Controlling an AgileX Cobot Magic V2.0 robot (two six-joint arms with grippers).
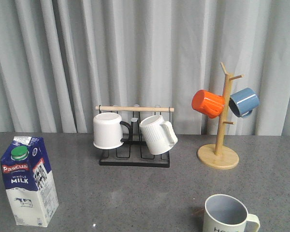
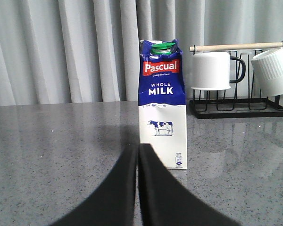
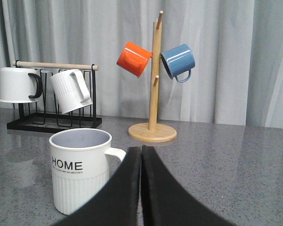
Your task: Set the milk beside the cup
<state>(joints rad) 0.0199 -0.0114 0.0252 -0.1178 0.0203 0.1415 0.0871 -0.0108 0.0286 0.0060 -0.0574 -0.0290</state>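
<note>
1. A grey curtain (image 1: 53, 63) hangs in folds across the whole back of the room.
2. The speckled grey surface (image 1: 135, 193) runs from the curtain to the near edge and carries everything.
3. A wooden mug tree (image 1: 221, 121) stands at the back right on a round base, with an orange mug (image 1: 208, 103) and a blue mug (image 1: 244, 102) hooked on its pegs.
4. A black wire rack (image 1: 134, 157) with a wooden rail sits at the back centre; a plain white mug (image 1: 108, 130) with a black handle and a ribbed white mug (image 1: 157, 134) hang tilted from it.
5. The milk (image 1: 29, 181) stands upright at the front left, green cap on, red logo and cow picture facing the left arm. It is well apart from the cup, with bare surface between them.
6. The cup (image 1: 227, 213) stands upright at the front right, greyish-blue inside, handle towards the right, black "HOME" lettering on its side in the right wrist view.
7. The left gripper (image 2: 137, 149) sits well back from the milk, jaws pressed together with nothing between them.
8. The right gripper (image 3: 141, 151) sits well back from the cup, jaws likewise pressed together and holding nothing.
</note>
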